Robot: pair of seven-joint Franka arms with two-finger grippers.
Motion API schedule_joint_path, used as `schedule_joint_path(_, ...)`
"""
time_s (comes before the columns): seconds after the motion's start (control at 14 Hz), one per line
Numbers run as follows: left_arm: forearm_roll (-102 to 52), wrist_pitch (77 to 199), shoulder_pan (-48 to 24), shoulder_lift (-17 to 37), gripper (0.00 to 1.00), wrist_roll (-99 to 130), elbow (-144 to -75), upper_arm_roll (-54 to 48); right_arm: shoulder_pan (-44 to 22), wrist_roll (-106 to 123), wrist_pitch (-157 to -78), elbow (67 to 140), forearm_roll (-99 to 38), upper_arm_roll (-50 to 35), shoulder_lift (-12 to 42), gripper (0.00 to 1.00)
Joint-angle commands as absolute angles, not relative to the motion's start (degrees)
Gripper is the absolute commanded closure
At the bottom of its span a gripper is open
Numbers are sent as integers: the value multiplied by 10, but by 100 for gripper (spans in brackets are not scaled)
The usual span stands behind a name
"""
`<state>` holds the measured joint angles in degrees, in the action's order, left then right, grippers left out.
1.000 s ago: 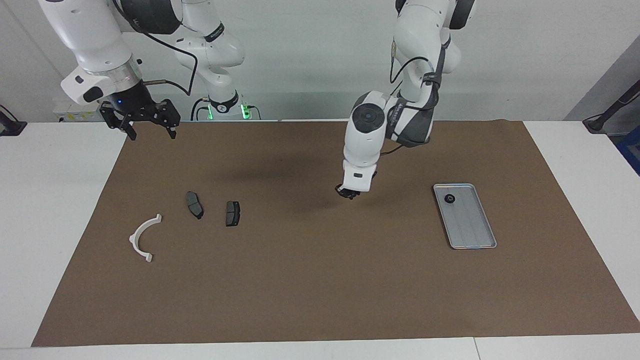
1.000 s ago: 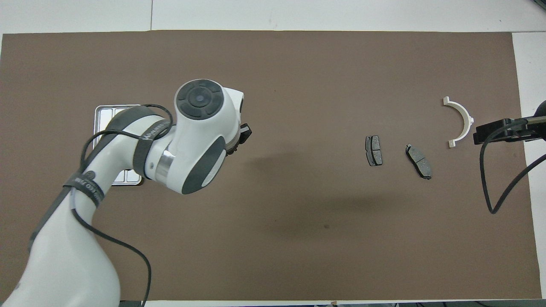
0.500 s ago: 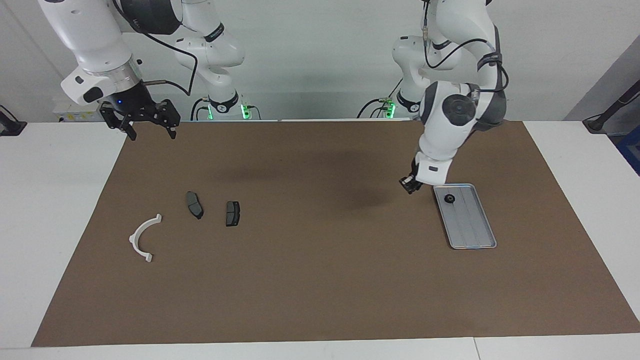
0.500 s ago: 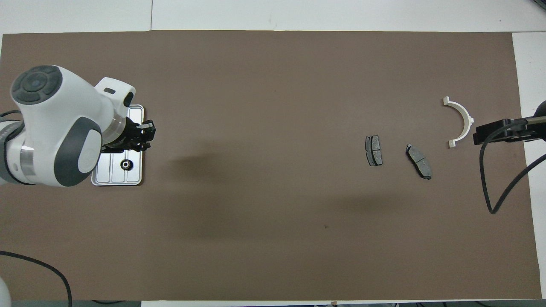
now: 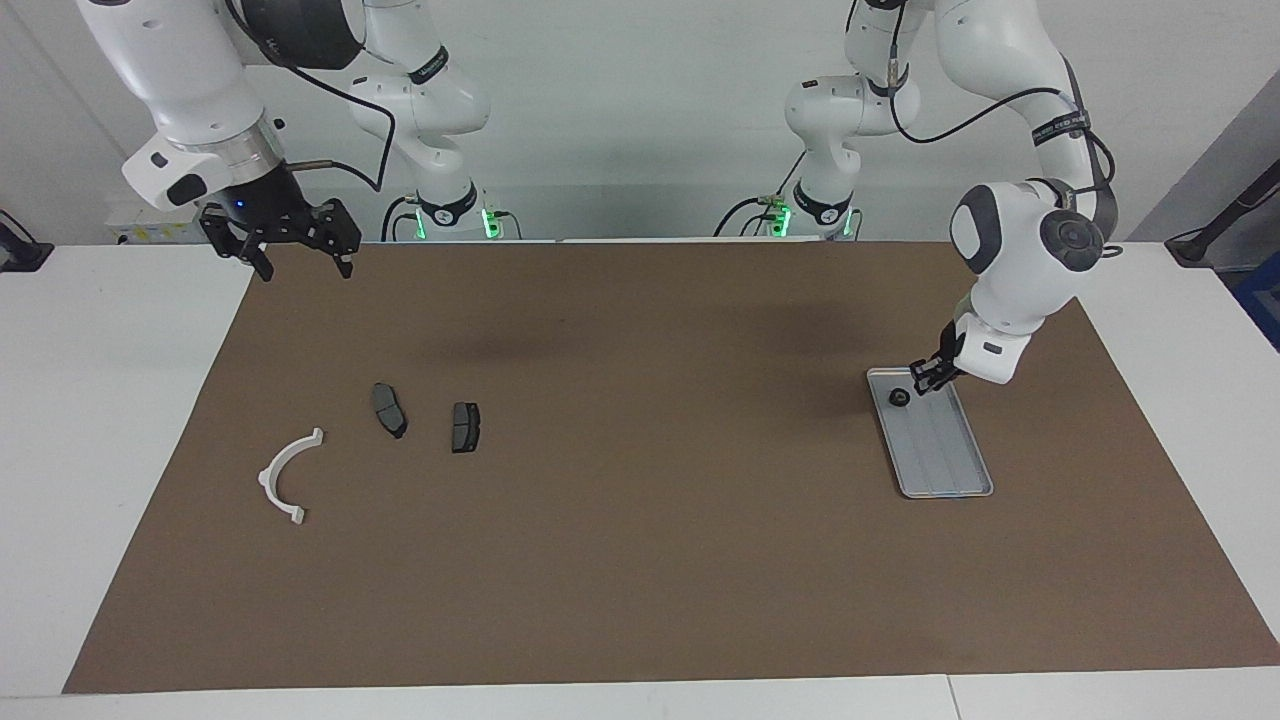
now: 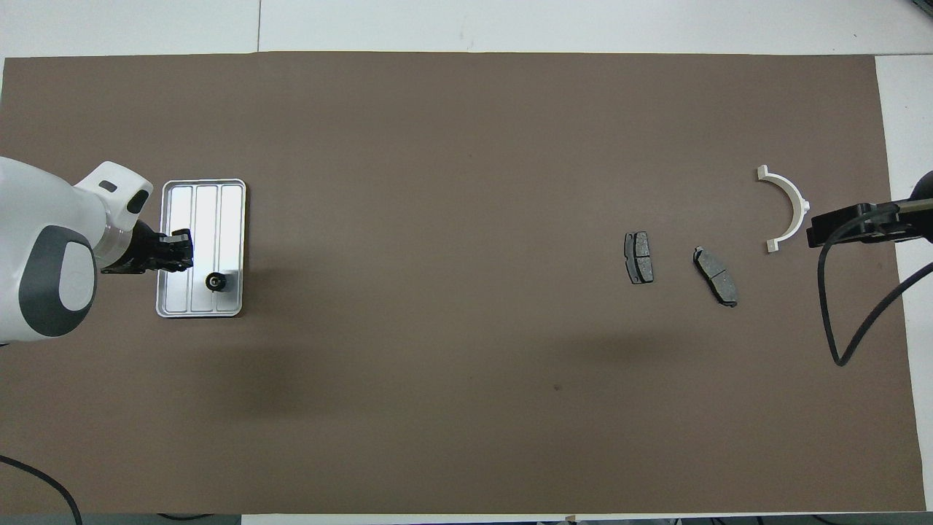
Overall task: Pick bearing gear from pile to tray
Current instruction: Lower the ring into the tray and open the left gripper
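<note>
Surface: white bench [image 5: 120,420], brown mat [image 5: 640,560] | Room: pale wall | Gear [image 5: 899,398] in tray [image 5: 945,470] (robots' end) | Left pincer [image 5: 928,375] partly closed over tray | Right pincer [image 5: 295,258] spread, waiting over mat corner

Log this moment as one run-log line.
left gripper: partly closed, over tray | gear: lying in tray | right gripper: open, waiting above mat corner | plates, white bracket: on mat, untouched
</note>
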<state>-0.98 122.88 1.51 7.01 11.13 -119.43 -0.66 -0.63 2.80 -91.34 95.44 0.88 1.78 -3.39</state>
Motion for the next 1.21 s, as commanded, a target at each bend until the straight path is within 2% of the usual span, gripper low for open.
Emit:
schedule_joint_path(0.0,-8,1268,35,38,100,92,-1251,-13,-4,24,-932,967,-4,16,-40,0)
schedule_joint_path(0.57,-8,1327,53,46,100,65,-1299,-12,-5,20,-933,965,-3,16,-38,0)
schedule_joint_path(1.14,-7,1370,58,69,100,63,-1303,-13,-4,22,-940,965,-4,16,-38,0)
